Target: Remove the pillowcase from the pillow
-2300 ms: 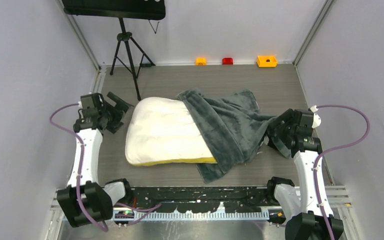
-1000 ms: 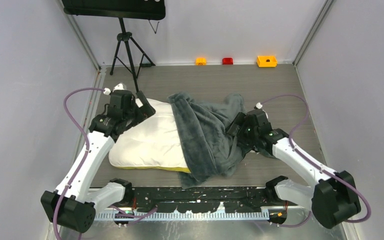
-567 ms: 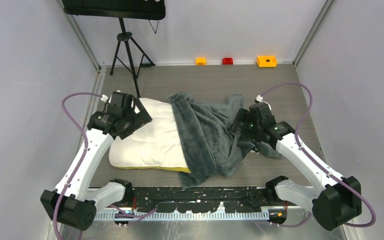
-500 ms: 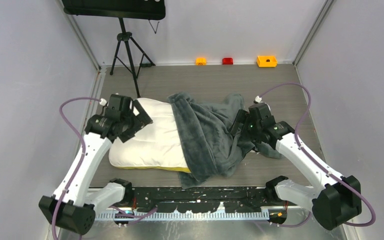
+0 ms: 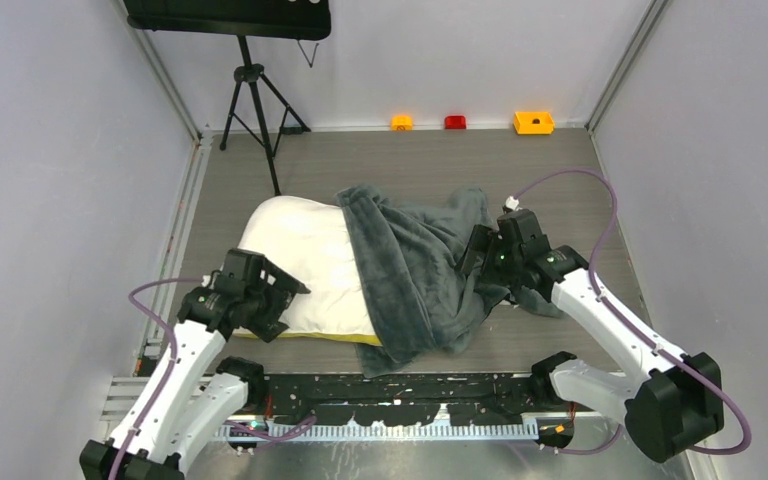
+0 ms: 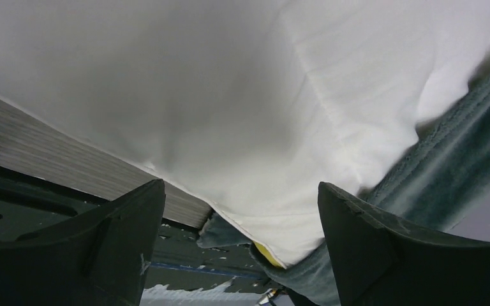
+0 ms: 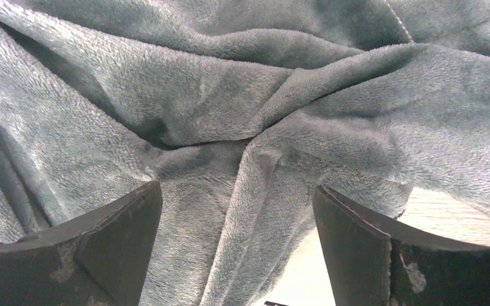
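The white pillow (image 5: 300, 255) lies on the table, its right half inside the dark grey pillowcase (image 5: 420, 265). A yellow band (image 5: 345, 338) shows along its near edge. My left gripper (image 5: 280, 300) is open, hovering at the pillow's near left corner; in the left wrist view the pillow (image 6: 230, 95) fills the frame above my open left gripper (image 6: 239, 210) and the pillowcase edge (image 6: 459, 166) is at right. My right gripper (image 5: 475, 262) is open over the bunched pillowcase's right side; the right wrist view shows folds of pillowcase (image 7: 242, 146) between the open jaws of my right gripper (image 7: 236, 223). No zebra patch shows.
A black tripod (image 5: 255, 100) stands at the back left. Small orange (image 5: 401, 122), red (image 5: 455, 122) and yellow (image 5: 533, 122) blocks sit along the back wall. The black rail (image 5: 400, 385) runs along the near table edge.
My left arm has pulled back from the pillow's far left corner to its near left corner. The right gripper has stayed over the pillowcase. The pillow and pillowcase have shifted left.
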### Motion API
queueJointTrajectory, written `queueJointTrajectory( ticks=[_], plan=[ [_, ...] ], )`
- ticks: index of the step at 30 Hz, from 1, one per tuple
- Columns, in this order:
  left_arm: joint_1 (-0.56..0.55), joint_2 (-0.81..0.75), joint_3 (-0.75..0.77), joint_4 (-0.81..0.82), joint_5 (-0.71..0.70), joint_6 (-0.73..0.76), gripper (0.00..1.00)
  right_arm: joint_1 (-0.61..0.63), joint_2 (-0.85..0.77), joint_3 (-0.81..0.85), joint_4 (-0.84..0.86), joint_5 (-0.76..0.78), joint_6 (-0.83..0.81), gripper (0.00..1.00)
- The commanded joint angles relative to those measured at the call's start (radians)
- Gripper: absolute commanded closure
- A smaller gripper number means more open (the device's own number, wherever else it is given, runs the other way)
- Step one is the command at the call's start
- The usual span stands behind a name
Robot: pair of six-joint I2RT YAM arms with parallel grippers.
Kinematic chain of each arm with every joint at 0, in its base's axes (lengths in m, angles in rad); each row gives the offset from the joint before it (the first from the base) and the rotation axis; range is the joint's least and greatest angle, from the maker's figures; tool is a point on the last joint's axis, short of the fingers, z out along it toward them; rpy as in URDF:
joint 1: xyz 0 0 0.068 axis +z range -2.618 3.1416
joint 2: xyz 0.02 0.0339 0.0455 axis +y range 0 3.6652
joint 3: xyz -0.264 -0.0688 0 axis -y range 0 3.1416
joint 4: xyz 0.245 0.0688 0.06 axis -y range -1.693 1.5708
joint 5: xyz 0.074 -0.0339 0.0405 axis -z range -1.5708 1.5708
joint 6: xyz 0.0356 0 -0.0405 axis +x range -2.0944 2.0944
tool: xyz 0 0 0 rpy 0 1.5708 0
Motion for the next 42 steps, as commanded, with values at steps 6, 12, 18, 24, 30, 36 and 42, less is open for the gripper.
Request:
queueJointTrajectory(
  ticks=[6, 12, 18, 24, 30, 36, 42],
  plan=[
    [0.002, 0.177, -0.081, 0.230, 0.071, -0.126, 0.06, 0.002, 0.010, -0.049, 0.108, -0.129, -0.026, 0.09],
    [0.002, 0.298, -0.095, 0.394, 0.059, -0.097, 0.20, 0.002, 0.032, -0.062, 0.186, -0.248, 0.003, 0.31],
    [0.008, 0.323, -0.123, 0.560, 0.021, -0.066, 0.76, 0.002, 0.075, -0.096, 0.233, -0.272, 0.067, 0.48],
    [0.062, 0.219, -0.072, 0.455, -0.157, 0.017, 1.00, -0.001, -0.008, -0.142, 0.199, -0.124, 0.121, 0.98],
    [0.199, 0.075, 0.058, 0.238, -0.379, 0.197, 1.00, -0.048, -0.116, -0.081, 0.016, 0.255, 0.084, 1.00],
    [0.243, 0.041, 0.195, 0.108, -0.537, 0.340, 1.00, -0.173, -0.192, -0.010, -0.099, 0.559, 0.058, 1.00],
    [0.243, 0.022, 0.180, 0.127, -0.539, 0.364, 1.00, -0.173, -0.301, -0.004, -0.082, 0.622, 0.089, 1.00]
  ],
)
